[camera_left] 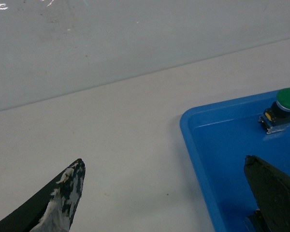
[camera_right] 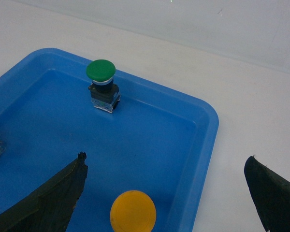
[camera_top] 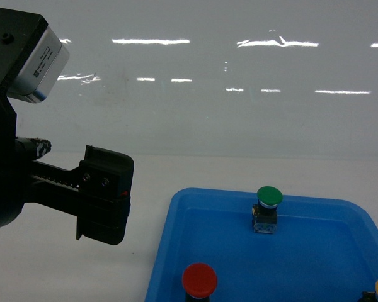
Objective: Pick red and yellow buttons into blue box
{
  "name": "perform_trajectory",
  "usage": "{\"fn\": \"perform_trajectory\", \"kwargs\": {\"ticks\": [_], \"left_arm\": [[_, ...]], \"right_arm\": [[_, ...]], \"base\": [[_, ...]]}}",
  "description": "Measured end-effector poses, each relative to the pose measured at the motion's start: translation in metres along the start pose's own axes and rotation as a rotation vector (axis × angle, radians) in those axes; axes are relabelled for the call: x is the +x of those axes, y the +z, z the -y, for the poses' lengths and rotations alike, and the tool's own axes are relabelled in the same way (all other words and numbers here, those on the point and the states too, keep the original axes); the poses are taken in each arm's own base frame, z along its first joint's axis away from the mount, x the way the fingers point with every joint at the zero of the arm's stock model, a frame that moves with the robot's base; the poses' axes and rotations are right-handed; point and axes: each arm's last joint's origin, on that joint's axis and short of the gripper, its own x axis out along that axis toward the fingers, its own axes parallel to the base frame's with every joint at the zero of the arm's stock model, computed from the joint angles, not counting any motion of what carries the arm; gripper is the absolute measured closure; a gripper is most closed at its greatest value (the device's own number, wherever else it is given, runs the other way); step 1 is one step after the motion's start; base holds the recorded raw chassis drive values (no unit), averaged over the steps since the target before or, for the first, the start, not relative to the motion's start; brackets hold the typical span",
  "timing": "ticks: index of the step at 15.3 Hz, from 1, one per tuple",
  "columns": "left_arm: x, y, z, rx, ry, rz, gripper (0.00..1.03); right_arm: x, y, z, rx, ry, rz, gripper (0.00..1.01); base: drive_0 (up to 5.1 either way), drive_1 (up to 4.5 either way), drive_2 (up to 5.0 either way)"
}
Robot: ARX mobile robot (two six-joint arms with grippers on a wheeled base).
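Fingers [camera_right: 48,198] of the right gripper [camera_right: 166,193] stood wide above the yellow button [camera_right: 133,211]; the left gripper [camera_left: 166,195] gaped wide, its fingers clear of the shallow blue tray's [camera_left: 208,159] edge.

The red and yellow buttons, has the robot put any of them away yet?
Not yet. The red button and the yellow button both stand in the shallow blue tray with the green button. The left hand and right hand are open and empty, the right one above the yellow button. No blue box is in view, so both pickups remain.
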Motion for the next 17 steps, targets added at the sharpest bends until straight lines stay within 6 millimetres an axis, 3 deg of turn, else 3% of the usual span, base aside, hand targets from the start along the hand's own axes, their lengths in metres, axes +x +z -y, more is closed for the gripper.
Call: {"fn": "perform_trajectory", "kwargs": {"ticks": [5,10,17], "left_arm": [[0.000,0.001,-0.001,-0.004,0.008,0.007,0.05],[0.000,0.001,-0.001,-0.003,0.008,0.006,0.05],[0.000,0.001,-0.001,-0.004,0.008,0.007,0.05]], "right_arm": [[0.000,0.002,0.000,-0.018,-0.001,0.017,0.03],[0.013,-0.019,-0.004,-0.036,0.090,-0.045,0.03],[0.054,-0.050,-0.011,-0.163,0.187,-0.162,0.03]], "base": [[0.0,0.00,0.0],[0.0,0.00,0.0],[0.0,0.00,0.0]]}}
